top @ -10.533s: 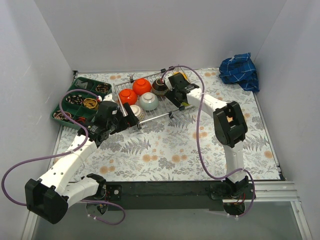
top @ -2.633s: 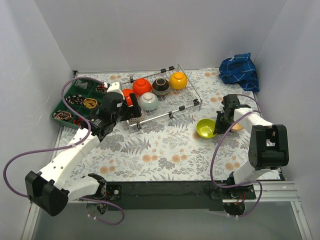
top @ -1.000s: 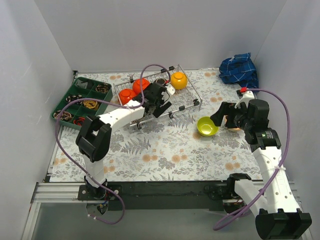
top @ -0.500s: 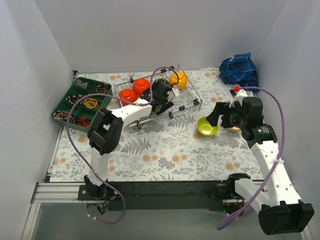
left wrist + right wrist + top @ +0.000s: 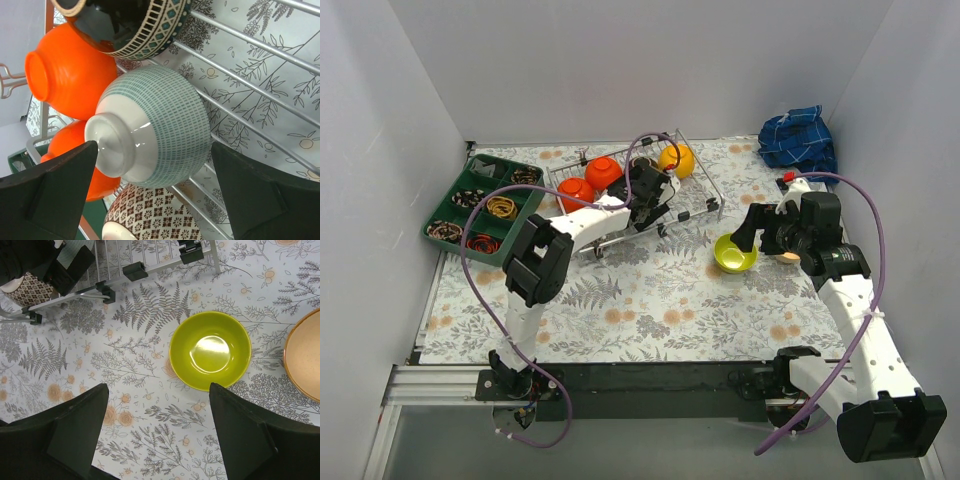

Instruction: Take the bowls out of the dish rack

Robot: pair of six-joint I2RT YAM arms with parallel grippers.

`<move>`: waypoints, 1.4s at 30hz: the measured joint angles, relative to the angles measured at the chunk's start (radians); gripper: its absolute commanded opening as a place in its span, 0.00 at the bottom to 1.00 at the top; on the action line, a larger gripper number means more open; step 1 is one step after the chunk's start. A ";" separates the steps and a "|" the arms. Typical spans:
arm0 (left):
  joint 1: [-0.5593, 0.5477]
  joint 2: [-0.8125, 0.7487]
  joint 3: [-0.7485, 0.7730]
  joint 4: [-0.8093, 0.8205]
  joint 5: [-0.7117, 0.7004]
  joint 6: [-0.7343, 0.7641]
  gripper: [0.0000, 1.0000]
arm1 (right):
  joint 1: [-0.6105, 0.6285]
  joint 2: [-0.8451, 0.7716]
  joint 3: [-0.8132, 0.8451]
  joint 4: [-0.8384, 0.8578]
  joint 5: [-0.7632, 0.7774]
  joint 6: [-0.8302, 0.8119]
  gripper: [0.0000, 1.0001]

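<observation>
Green-checked bowl (image 5: 160, 130) lies in the dish rack (image 5: 250, 88), left tool (image 5: 154, 150) spread wide around it; close squarely across its sides, lift straight out; right tool (image 5: 158, 386) gapes empty over the table (image 5: 150, 440).

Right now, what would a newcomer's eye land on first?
Two orange bowls glow in the dish rack at the back, where the open left claw flanks a green-patterned bowl. A lime bowl sits upright on the flowered table under the open right claw.
</observation>
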 measured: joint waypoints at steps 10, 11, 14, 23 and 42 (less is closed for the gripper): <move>-0.003 0.012 0.011 -0.021 -0.030 -0.031 0.98 | 0.000 0.000 0.000 0.001 -0.012 0.002 0.89; -0.003 0.014 0.011 -0.023 -0.037 -0.029 0.98 | 0.000 0.000 0.000 0.001 -0.015 0.002 0.89; -0.004 0.014 0.011 -0.028 -0.043 -0.034 0.98 | 0.000 0.000 0.000 0.002 -0.024 0.004 0.89; -0.005 0.019 -0.003 -0.005 -0.068 -0.041 0.98 | 0.000 0.003 0.000 0.006 -0.034 0.004 0.89; -0.036 0.031 0.011 0.011 -0.116 -0.072 0.61 | 0.000 0.017 0.000 0.021 -0.055 0.009 0.87</move>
